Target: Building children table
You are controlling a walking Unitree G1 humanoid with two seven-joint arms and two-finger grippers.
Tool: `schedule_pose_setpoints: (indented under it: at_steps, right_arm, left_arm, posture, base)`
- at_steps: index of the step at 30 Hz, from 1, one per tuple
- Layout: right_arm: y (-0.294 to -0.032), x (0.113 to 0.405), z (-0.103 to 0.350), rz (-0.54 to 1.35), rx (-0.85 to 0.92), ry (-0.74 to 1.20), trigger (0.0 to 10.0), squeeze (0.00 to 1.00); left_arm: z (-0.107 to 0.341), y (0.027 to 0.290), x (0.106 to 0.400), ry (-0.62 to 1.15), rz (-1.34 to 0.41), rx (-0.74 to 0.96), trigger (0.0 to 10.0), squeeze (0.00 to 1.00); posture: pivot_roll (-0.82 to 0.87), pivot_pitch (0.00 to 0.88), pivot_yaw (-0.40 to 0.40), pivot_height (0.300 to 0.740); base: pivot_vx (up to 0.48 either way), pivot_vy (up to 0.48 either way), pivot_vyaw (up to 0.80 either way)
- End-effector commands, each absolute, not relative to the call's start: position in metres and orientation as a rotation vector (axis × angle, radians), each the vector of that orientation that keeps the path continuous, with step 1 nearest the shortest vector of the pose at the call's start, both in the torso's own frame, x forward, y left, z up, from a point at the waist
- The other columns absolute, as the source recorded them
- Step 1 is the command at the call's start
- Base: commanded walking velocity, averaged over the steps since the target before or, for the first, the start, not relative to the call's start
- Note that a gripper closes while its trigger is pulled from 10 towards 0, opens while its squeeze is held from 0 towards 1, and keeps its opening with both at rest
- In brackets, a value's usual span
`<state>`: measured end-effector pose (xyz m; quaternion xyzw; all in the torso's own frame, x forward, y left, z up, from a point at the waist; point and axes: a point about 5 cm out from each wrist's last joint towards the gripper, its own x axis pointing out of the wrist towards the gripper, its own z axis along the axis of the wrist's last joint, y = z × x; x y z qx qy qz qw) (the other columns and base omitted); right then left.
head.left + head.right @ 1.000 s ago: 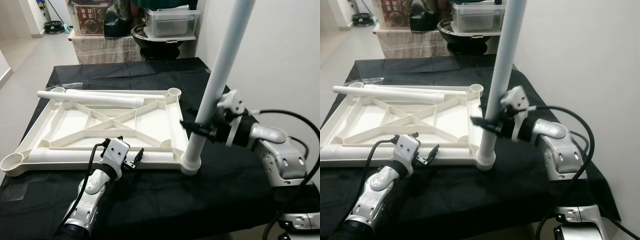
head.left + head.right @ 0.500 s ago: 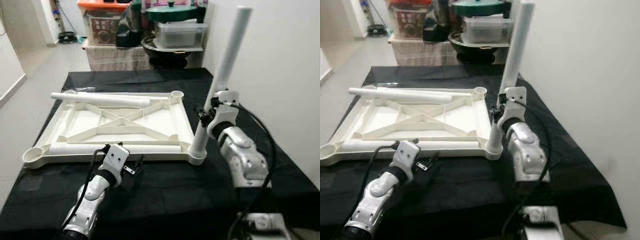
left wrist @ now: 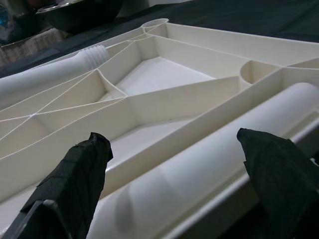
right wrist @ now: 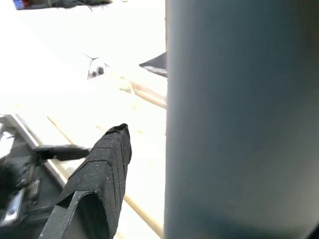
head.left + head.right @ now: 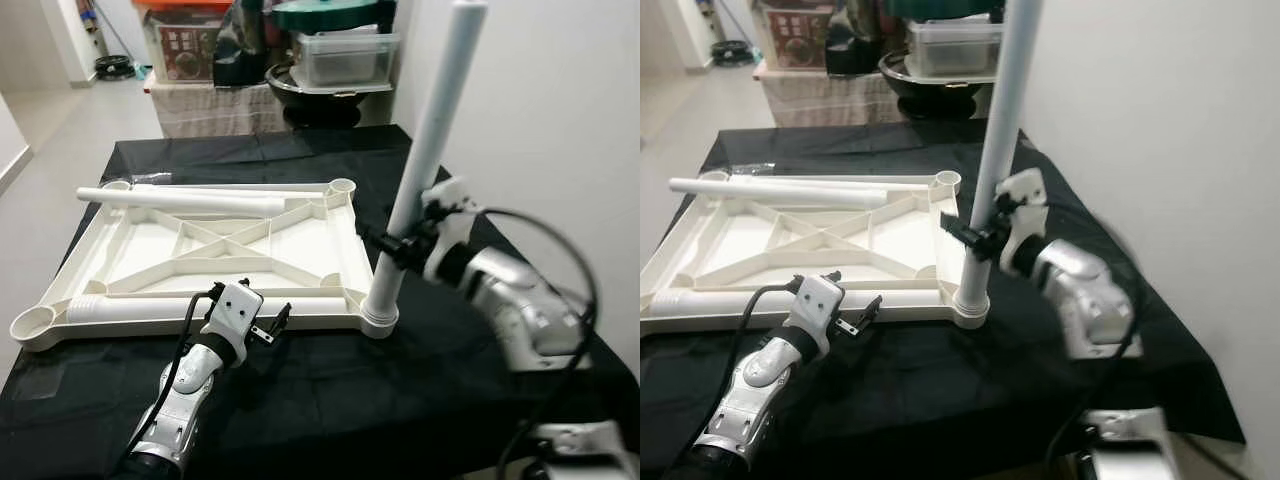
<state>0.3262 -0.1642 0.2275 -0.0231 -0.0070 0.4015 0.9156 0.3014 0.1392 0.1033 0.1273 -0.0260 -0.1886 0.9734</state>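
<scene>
Left eye view — white table leg (image 5: 432, 155) upright in tabletop (image 5: 150, 250) corner socket.

Black cloth (image 5: 300, 400) covers table; clear storage bin (image 5: 345, 55), black bowl (image 5: 320, 92) behind.

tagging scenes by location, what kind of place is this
Probably a room in a home used for storage: a black-covered table stands by a white wall, with stacked plastic storage boxes and a tiled floor behind.

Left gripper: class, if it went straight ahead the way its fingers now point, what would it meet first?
Most likely the loose leg lying along the near rim of the upturned tabletop; the open left gripper faces it closely, though exact depth is unclear.
</scene>
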Motion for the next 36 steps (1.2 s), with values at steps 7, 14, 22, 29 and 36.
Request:
schedule_pose_setpoints:
  at_steps: [7, 14, 22, 29, 36]
  right_arm:
    - [-0.153, 0.322, 0.195, 0.884, -0.088, 0.146, 0.0, 0.0]
    - [-0.181, 0.342, 0.142, -0.07, 0.12, 0.364, 0.0, 0.0]
    - [-0.15, 0.316, 0.135, 0.005, 0.157, 0.363, 10.0, 0.0]
    - [-0.16, 0.339, 0.201, 0.314, 0.253, 0.07, 10.0, 0.0]
    - [-0.166, 0.329, 0.24, 0.683, 0.021, -0.1, 10.0, 0.0]
  left_arm:
    - [0.099, 0.141, 0.3, -0.036, -0.38, 0.258, 10.0, 0.0]
    - [0.097, 0.141, 0.297, -0.032, -0.381, 0.257, 10.0, 0.0]
    - [0.098, 0.14, 0.298, -0.033, -0.39, 0.258, 10.0, 0.0]
    - [0.098, 0.136, 0.3, -0.034, -0.399, 0.252, 10.0, 0.0]
    - [0.097, 0.136, 0.299, -0.032, -0.402, 0.252, 10.0, 0.0]
  posture:
    - [0.01, 0.0, -0.073, 0.74]
    - [0.01, 0.0, -0.07, 0.74]
    - [0.0, 0.0, -0.058, 0.74]
    - [-0.02, 0.0, -0.052, 0.74]
    - [-0.02, 0.0, -0.051, 0.74]
  base:
    - [0.0, 0.0, 0.0]
    - [0.0, 0.0, 0.0]
    - [0.0, 0.0, 0.0]
    - [0.0, 0.0, 0.0]
    - [0.0, 0.0, 0.0]
